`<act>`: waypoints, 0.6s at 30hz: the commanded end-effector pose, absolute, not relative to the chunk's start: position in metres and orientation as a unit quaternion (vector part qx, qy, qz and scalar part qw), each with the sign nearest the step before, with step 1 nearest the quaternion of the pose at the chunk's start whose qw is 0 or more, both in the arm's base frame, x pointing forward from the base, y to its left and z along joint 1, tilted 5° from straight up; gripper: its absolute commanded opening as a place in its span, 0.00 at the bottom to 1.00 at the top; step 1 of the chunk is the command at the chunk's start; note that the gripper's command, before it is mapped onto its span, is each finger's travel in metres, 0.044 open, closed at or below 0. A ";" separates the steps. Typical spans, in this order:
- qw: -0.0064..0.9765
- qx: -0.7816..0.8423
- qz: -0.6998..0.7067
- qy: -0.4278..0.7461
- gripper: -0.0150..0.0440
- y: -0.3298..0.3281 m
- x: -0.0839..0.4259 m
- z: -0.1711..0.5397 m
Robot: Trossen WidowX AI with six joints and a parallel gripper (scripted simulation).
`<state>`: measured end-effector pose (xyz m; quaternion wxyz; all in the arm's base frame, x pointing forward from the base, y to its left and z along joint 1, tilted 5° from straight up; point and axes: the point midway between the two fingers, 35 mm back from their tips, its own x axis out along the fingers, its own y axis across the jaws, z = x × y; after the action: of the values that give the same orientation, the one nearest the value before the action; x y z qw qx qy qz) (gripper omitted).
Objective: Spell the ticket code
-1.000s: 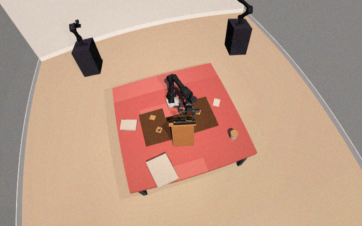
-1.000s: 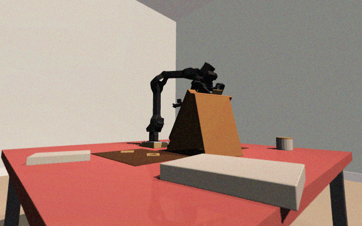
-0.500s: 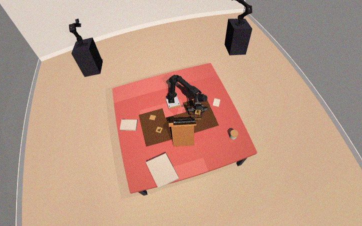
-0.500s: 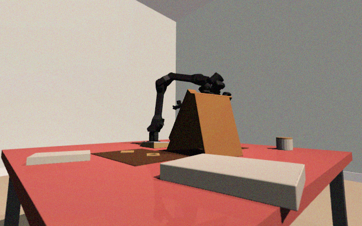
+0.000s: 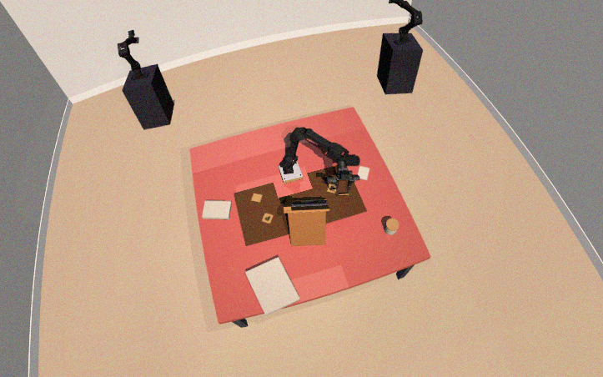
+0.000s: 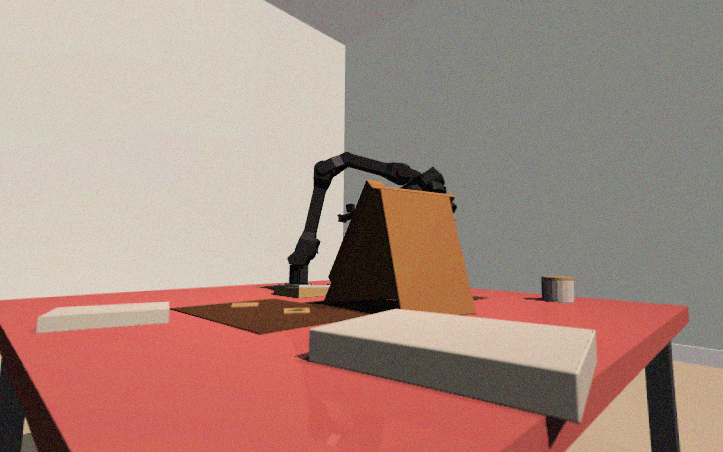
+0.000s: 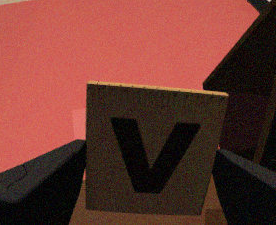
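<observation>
My gripper (image 5: pixel 342 185) (image 7: pixel 151 155) is shut on the V tile (image 5: pixel 342 188) (image 7: pixel 138 99), whose letter faces the wrist camera upright. It is right of the board (image 5: pixel 307 228) (image 6: pixel 428 252), over the right brown mat (image 5: pixel 353 208); in the exterior view the board hides it. Dark strips (image 5: pixel 309 203) show along the board's top on the arm's side; the rail's letters cannot be read. One tile (image 5: pixel 332 188) lies beside the gripper in the top view. Two tiles, one plain-looking (image 5: pixel 256 197) (image 6: pixel 245 304) and one marked (image 5: pixel 267 218) (image 6: pixel 296 310), lie on the left mat (image 5: pixel 253 236) (image 6: pixel 263 324).
A small white card (image 5: pixel 363 173), its print unreadable, lies right of the gripper. A round container (image 5: pixel 391 226) (image 6: pixel 557 289) stands at the right. A pale block (image 5: pixel 216 209) (image 6: pixel 106 317) lies at the left, and a larger one (image 5: pixel 272 284) (image 6: pixel 448 342) near the counter's edge in front of the board.
</observation>
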<state>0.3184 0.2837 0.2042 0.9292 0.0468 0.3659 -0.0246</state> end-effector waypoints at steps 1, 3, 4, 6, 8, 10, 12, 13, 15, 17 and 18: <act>0.930 0.047 -0.029 0.363 0.25 0.287 0.321 0.200; 0.930 0.047 -0.030 0.363 0.25 0.287 0.332 0.189; 0.930 0.047 -0.030 0.363 0.25 0.287 0.338 0.184; 0.930 0.047 -0.029 0.362 0.25 0.286 0.350 0.173; 0.931 0.047 -0.029 0.362 0.25 0.286 0.353 0.170; 0.931 0.047 -0.029 0.362 0.25 0.286 0.353 0.170; 0.931 0.047 -0.029 0.362 0.25 0.286 0.353 0.170; 0.931 0.047 -0.029 0.362 0.25 0.286 0.353 0.171; 0.931 0.047 -0.029 0.362 0.25 0.286 0.353 0.172; 0.931 0.047 -0.029 0.362 0.25 0.286 0.353 0.172; 0.931 0.047 -0.029 0.362 0.25 0.286 0.353 0.172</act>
<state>0.3527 0.2854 0.1736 0.9314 0.0487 0.3594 -0.0315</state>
